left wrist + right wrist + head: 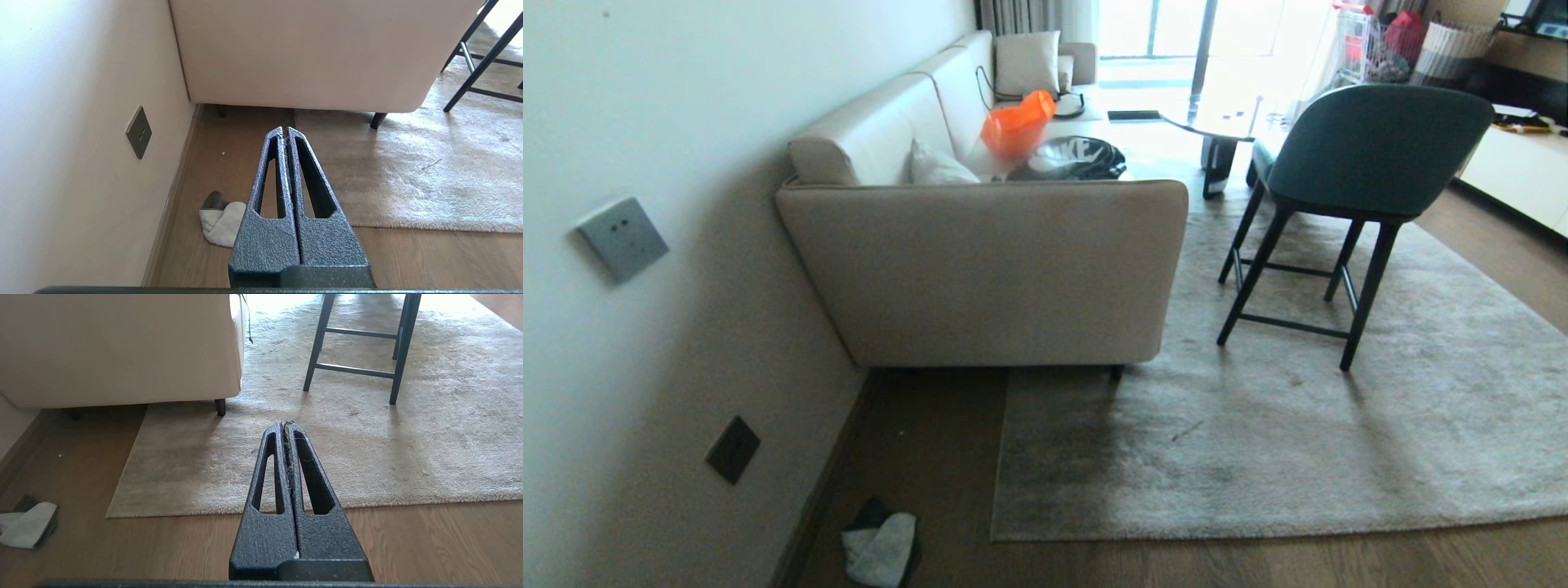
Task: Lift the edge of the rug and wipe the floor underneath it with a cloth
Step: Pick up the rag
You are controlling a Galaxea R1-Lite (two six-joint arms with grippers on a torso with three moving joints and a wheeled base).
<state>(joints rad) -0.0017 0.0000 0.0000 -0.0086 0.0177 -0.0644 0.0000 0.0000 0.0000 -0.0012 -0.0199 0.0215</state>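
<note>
Nearest, the cloth (880,550) lies crumpled on the floor (1176,563) at seven o'clock, beside the wall. At its three o'clock the rug edge (1143,535) lies flat. Left gripper (284,130) and right gripper (287,425) hang fully closed, holding nothing.

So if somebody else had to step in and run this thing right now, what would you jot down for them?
Left gripper: shut, empty, held above the floor near the wall.
Right gripper: shut, empty, held above the rug's near border.
Rug edge: lying flat, its corner close to the sofa; a chair stands on the rug further in.
Cloth: crumpled on the floor by the wall, beside the rug corner, untouched.
Done: nothing yet.
Left: pick up the cloth, lift the rug edge, wipe the floor beneath it.
</note>
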